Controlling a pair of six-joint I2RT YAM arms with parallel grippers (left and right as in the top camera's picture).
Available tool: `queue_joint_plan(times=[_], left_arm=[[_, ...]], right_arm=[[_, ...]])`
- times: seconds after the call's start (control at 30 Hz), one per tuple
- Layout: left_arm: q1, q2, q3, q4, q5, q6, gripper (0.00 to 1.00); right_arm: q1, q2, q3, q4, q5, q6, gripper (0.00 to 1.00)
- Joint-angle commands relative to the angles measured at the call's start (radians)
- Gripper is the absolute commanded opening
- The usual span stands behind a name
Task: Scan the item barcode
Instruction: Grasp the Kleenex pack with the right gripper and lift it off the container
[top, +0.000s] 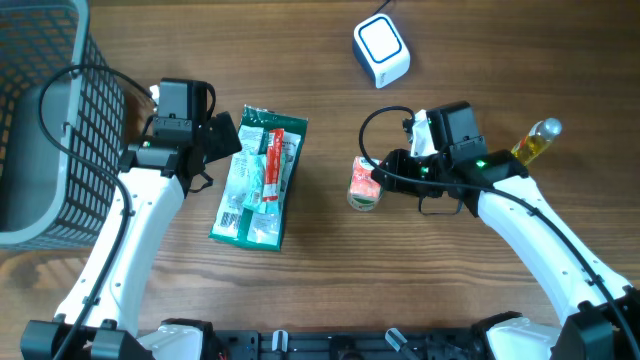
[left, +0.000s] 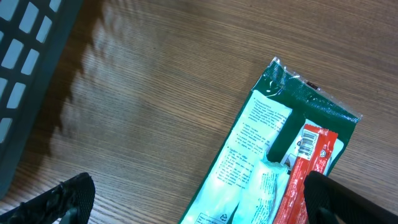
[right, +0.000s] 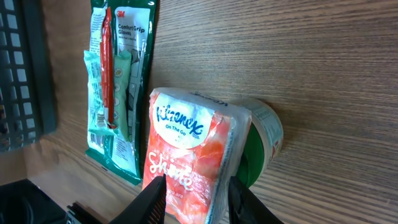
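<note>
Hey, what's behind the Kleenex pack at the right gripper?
A round green-and-white tub lies directly behind the Kleenex pack; only its rim and one side show. The pack hides the rest, including part of the label.

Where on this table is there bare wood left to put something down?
Bare wood lies between the basket and the scanner, and between the glove package and the Kleenex pack. Crowded around the right gripper, that pack and the bottle.

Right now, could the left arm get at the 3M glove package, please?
Probably yes: the open left gripper hovers right at the edge of the 3M glove package, which lies flat, and nothing stands between them.
</note>
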Motion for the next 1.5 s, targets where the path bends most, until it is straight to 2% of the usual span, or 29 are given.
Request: queue_joint_plan(times=[0.0,0.07,0.1,0.13,0.17,0.2,0.4,0.63,0.73,1.47], left_arm=[[0.003,0.002,0.006,0.002,-0.013,0.002,1.00],[0.003,0.002,0.006,0.002,-0.013,0.002,1.00],[0.003,0.002,0.006,0.002,-0.013,0.002,1.00],[0.003,0.002,0.006,0.002,-0.013,0.002,1.00],[0.003,0.002,0.006,0.002,-0.013,0.002,1.00],[0.003,0.002,0.006,0.002,-0.013,0.002,1.00],[0.003,0.002,0.006,0.002,-0.013,0.002,1.00],[0.003,0.002,0.006,0.002,-0.013,0.002,1.00],[0.003,0.002,0.006,0.002,-0.013,0.002,1.00],[0.003,0.002,0.006,0.002,-0.013,0.002,1.00]], right_arm=[[0.005,0.003,-0.014,0.005,0.010,0.003,0.33],[0.005,0.003,-0.014,0.005,0.010,0.003,0.38],[0.005,0.003,-0.014,0.005,0.009,0.003,0.66],[0.005,0.003,-0.014,0.005,0.009,0.003,0.79],[0.005,0.003,-0.014,0.005,0.009,0.003,0.98],[0.005,0.003,-0.014,0.005,0.009,0.003,1.00],[0.005,0.003,-0.014,0.023,0.009,0.004,0.99],[0.005,0.003,-0.014,0.019,0.009,0.031,0.72],[0.005,0.003,-0.014,0.019,0.009,0.038,0.67],[0.005,0.003,-0.015,0.011,0.005,0.037,0.65]])
